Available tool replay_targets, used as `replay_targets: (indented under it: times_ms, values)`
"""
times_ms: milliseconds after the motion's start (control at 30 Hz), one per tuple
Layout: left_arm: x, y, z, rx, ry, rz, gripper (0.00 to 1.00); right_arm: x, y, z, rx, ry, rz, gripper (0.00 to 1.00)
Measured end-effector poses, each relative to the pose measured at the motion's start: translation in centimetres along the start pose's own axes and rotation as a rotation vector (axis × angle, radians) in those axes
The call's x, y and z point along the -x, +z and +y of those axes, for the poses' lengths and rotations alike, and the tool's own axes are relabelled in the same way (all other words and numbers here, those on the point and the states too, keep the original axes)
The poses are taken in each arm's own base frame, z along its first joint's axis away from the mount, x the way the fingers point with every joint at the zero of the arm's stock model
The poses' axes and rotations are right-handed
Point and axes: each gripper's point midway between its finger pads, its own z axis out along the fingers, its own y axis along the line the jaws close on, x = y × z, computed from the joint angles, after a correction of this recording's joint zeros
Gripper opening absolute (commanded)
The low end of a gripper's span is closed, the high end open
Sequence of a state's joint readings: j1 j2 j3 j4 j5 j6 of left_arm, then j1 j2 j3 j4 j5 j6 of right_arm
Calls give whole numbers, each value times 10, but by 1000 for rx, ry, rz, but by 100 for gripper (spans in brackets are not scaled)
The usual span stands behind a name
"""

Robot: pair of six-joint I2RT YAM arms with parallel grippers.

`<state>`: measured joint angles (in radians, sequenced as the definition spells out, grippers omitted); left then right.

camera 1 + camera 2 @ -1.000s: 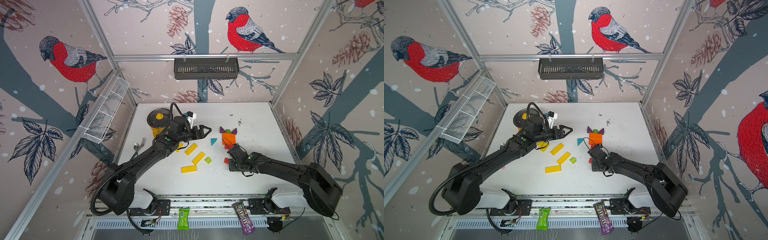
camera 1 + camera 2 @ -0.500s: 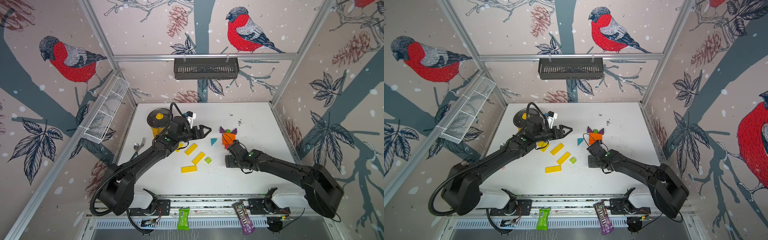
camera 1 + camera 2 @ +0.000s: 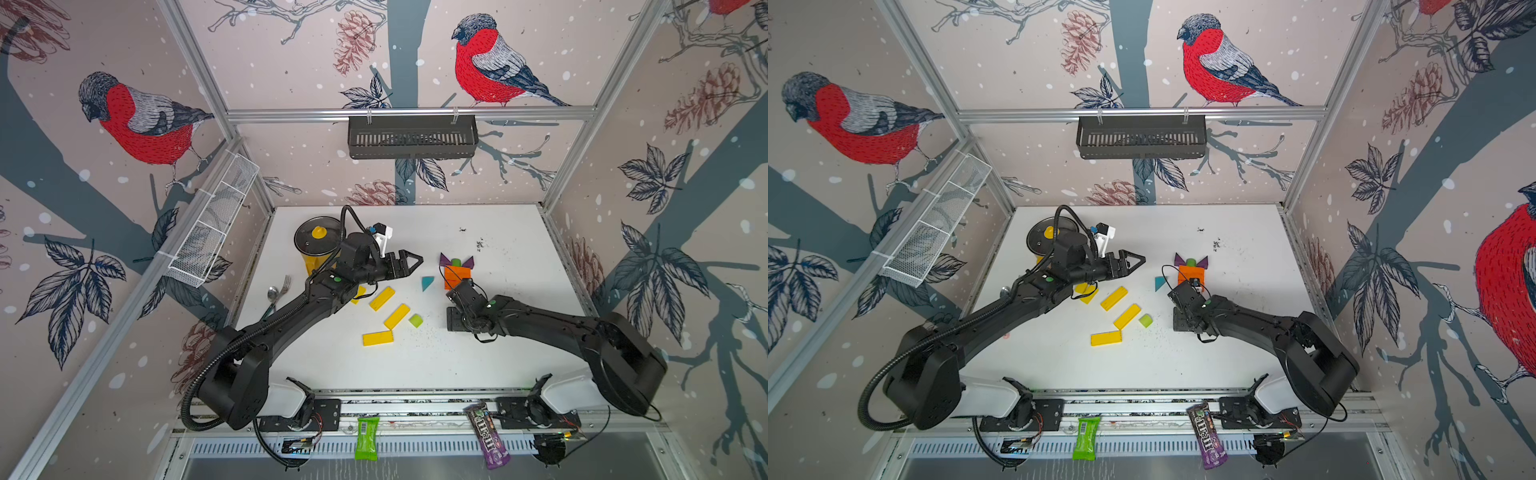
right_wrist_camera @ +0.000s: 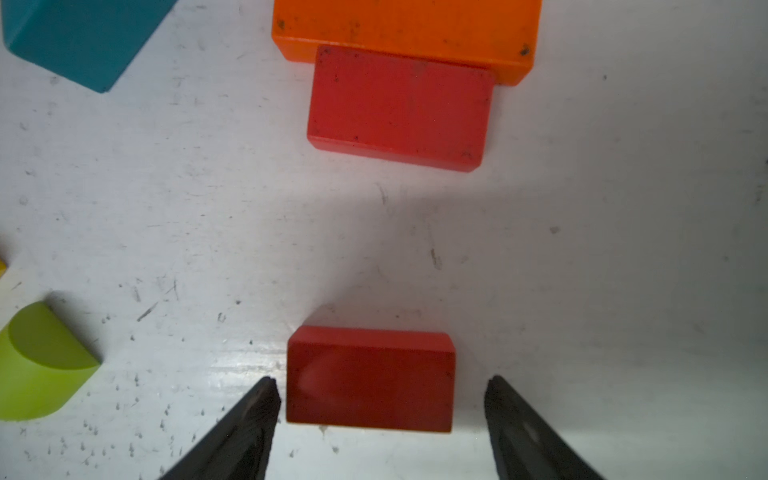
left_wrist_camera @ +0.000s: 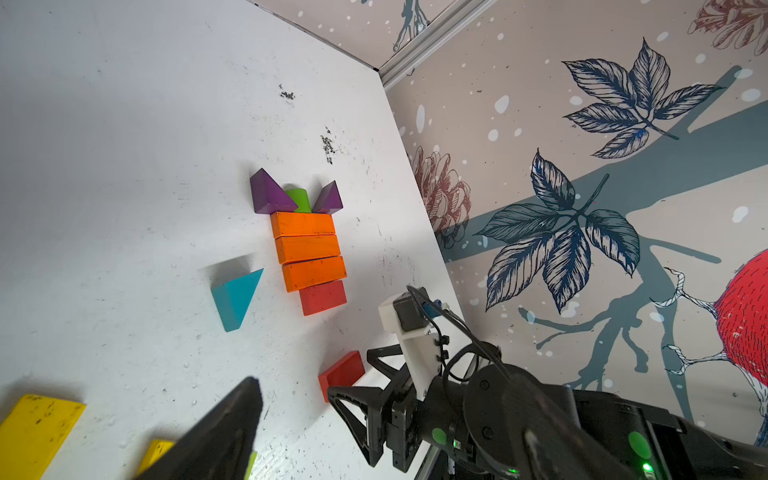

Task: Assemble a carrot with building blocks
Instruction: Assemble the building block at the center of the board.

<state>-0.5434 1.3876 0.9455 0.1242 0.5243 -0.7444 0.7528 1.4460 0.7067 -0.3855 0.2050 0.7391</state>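
Now, counter (image 3: 498, 353): loose blocks across the middle, carrot (image 3: 456, 272) laid flat toward the right arm's side.
Left gripper (image 3: 409, 264): hovering above the counter near the yellow pot (image 3: 318, 245), jaws wide, nothing held.
Right gripper (image 4: 381, 382): low over the counter just short of the carrot. Jaws spread either side of the loose red block (image 5: 341, 371), close on one side, clear gap on the other, not clamped.
Carrot so far: three orange bars (image 5: 309, 249) edge to edge. Two purple triangles (image 5: 270, 193) and a green piece (image 5: 300, 199) for the leafy top, one red block (image 5: 323, 297) butted against the last bar. Well past halfway, by the look of it.
Yellow bars (image 3: 381, 298): three loose mid-counter, another partly under the left arm, unused.
Teal triangle (image 5: 235, 297): just beside the carrot, not touching, probably the tip yet to go on.
Loose red block: flat, apart from the carrot, likely next in line.
Lime piece (image 3: 415, 320): loose beside the yellow bars.
Since a second ago: left arm, carrot and yellow bars unmoved. Right gripper shifted slightly, red block visible beside it in the top views then, hidden beneath it now.
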Motion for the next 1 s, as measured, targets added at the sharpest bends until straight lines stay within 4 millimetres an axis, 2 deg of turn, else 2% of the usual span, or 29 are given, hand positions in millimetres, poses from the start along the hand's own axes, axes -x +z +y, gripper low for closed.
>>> replay_targets:
  times_ms: [200, 333, 467, 700, 1000]
  values:
    - [-1, 1, 1, 2, -2, 2, 91, 0, 6, 2, 0, 16, 1, 64]
    - [-2, 2, 3, 5, -11, 6, 91, 1, 8, 4, -3, 14, -1, 59]
    - [-2, 2, 2, 4, -11, 6, 91, 5, 8, 6, -5, 16, -7, 59]
    - [-1, 1, 1, 2, -9, 3, 91, 25, 8, 0, -14, 64, -37, 59]
    - [-1, 0, -1, -4, -9, 2, 91, 31, 17, -6, -31, 89, -41, 59]
